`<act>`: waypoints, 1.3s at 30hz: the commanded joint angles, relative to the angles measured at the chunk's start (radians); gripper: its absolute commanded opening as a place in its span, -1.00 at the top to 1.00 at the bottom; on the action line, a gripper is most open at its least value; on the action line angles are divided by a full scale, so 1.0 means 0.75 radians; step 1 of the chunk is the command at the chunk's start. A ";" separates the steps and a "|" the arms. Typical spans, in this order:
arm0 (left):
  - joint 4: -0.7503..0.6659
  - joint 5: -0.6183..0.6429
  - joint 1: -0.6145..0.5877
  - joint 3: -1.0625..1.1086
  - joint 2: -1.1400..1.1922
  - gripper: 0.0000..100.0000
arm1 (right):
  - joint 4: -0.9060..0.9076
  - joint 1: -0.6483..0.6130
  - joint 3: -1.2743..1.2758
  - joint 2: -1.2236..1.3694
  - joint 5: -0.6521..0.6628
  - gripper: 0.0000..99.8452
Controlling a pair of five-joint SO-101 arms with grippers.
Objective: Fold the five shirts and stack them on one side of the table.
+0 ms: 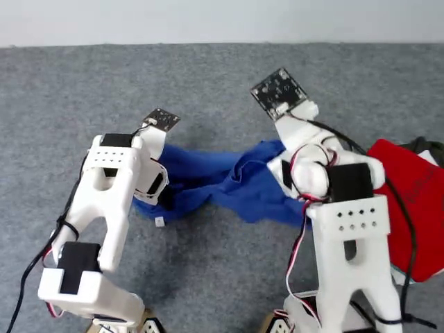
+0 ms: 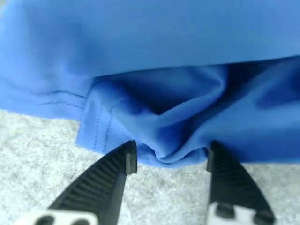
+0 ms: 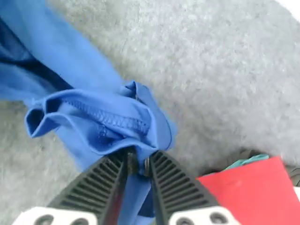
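The blue shirt (image 1: 229, 184) lies bunched on the tabletop (image 1: 208, 83); the right end effector (image 3: 139, 161) pinches its hem, likely to pull it flat, while the left end effector (image 2: 172, 154) gapes around a fold. A red shirt (image 1: 409, 201) lies at 3 o'clock

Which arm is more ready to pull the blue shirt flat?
Right, probably. The right gripper is shut on the stitched edge of the blue shirt. The left gripper is open, with a fold between its jaws, not yet gripped.
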 commanded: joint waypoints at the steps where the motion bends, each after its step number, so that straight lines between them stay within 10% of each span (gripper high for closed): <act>1: 0.002 0.006 -0.004 -0.030 -0.164 0.51 | -0.017 0.019 0.096 -0.077 0.016 0.98; 15: 0.135 -0.125 -0.113 0.179 -0.436 0.51 | -0.105 0.384 0.059 -0.255 0.016 0.98; 28: 0.100 -0.125 -0.117 0.185 -0.434 0.51 | -0.220 0.175 0.149 -0.375 0.004 0.98; 39: -0.008 -0.123 -0.117 0.339 -0.436 0.51 | 0.289 -0.087 -1.467 0.101 -0.135 0.98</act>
